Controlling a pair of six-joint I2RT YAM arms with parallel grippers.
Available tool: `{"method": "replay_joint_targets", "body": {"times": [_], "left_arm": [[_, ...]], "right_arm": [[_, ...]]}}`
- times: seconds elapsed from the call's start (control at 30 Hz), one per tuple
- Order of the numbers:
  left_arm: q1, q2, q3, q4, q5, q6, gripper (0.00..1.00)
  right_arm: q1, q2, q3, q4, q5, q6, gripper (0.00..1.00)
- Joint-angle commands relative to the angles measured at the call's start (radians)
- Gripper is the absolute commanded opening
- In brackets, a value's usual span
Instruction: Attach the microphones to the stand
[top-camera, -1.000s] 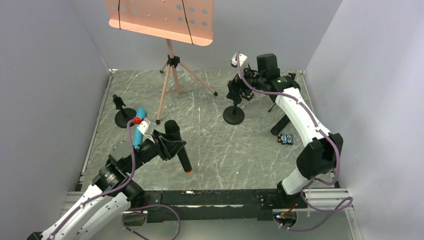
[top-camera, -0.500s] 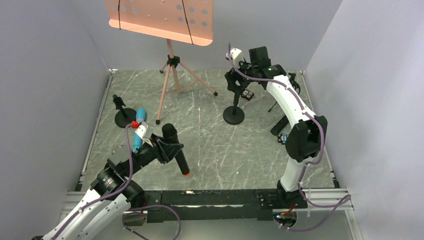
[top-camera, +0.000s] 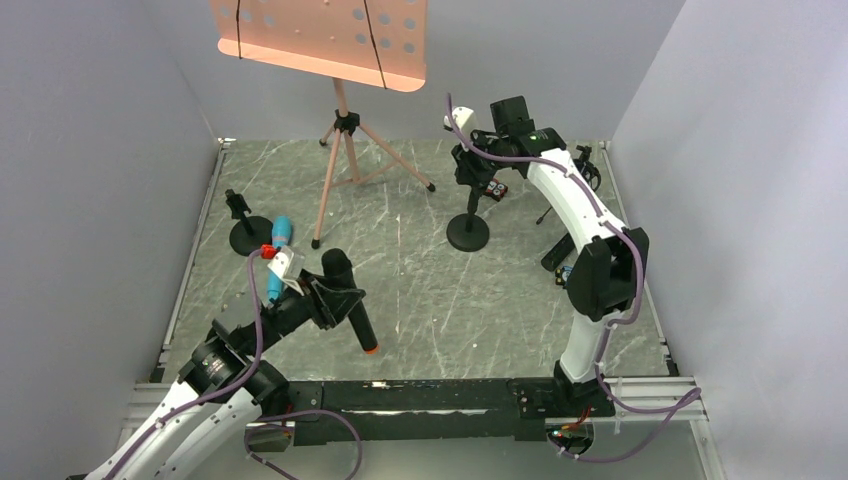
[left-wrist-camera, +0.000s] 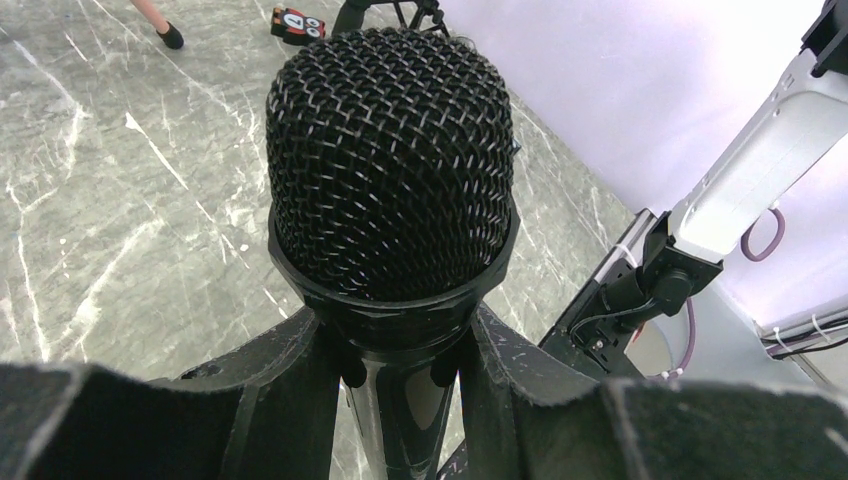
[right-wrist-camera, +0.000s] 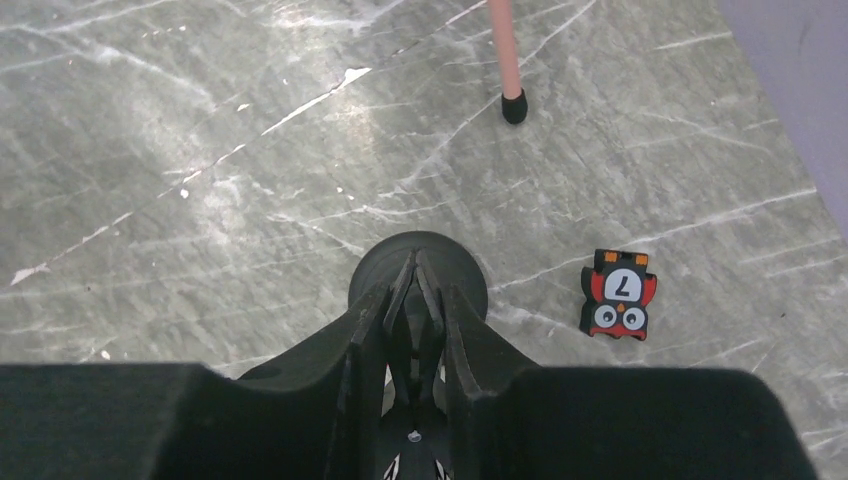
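microphone (left-wrist-camera: 390, 170) aslant in left jaws; right arm over stand (top-camera: 467, 233)

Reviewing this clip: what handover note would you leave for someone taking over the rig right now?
Left gripper: closed on the black microphone with the orange end ring, held tilted, head up.
Right gripper: shut on the clip of the centre stand.
Cyan microphone: lying near the small left stand.
Done: no microphone clipped in yet.
Left: seat every microphone.
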Motion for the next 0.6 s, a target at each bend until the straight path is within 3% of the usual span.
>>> {"method": "replay_joint_targets", "body": {"times": [0.0, 0.17, 0.37, 0.57], "left_arm": [[0.001, -0.011, 0.036, 0.027, -0.009, -0.009, 0.00], [0.001, -0.002, 0.051, 0.032, 0.002, -0.004, 0.00], [0.002, 0.034, 0.078, 0.049, 0.021, 0.009, 0.00], [0.001, 0.058, 0.097, 0.060, 0.034, 0.012, 0.00]], "right_arm": [[0.022, -0.085, -0.012, -0.027, -0.040, -0.069, 0.12], [0.035, -0.148, -0.014, -0.139, -0.138, -0.144, 0.04], [0.075, -0.199, -0.014, -0.342, -0.293, -0.313, 0.02], [0.199, -0.253, -0.107, -0.404, -0.292, -0.380, 0.02]]}}
